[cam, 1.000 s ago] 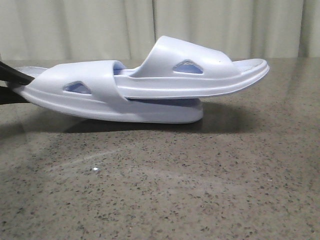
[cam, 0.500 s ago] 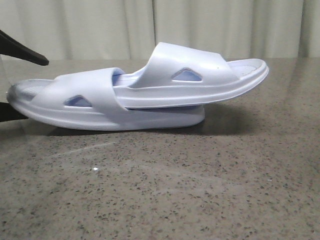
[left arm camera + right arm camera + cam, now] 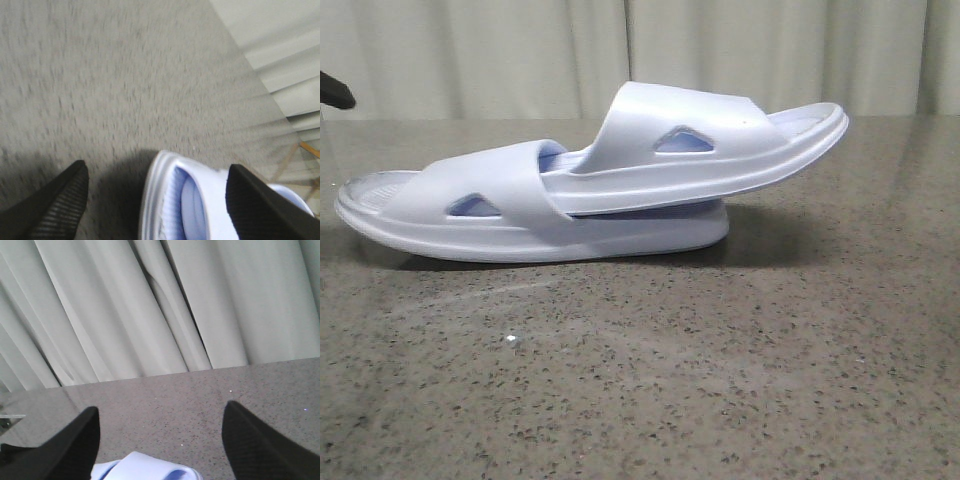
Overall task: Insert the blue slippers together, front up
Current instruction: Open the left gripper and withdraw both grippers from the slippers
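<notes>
Two pale blue slippers lie nested on the speckled table. The lower slipper [image 3: 490, 205] rests flat. The upper slipper [image 3: 700, 145] is pushed under its strap and tilts up to the right. My left gripper [image 3: 157, 172] is open above the end of the lower slipper [image 3: 175, 200], touching nothing; only one dark fingertip [image 3: 335, 92] shows at the front view's left edge. My right gripper [image 3: 160, 412] is open and empty, with a slipper [image 3: 145, 467] just below its fingers. It is out of the front view.
The grey speckled table [image 3: 650, 380] runs to pale curtains [image 3: 520, 55] at the back. A wooden leg [image 3: 307, 150] stands beyond the table edge in the left wrist view.
My left gripper let go of the lower slipper's end and rose up and away to the left. The lower slipper settled flat on the table and the upper one tilted slightly more.
</notes>
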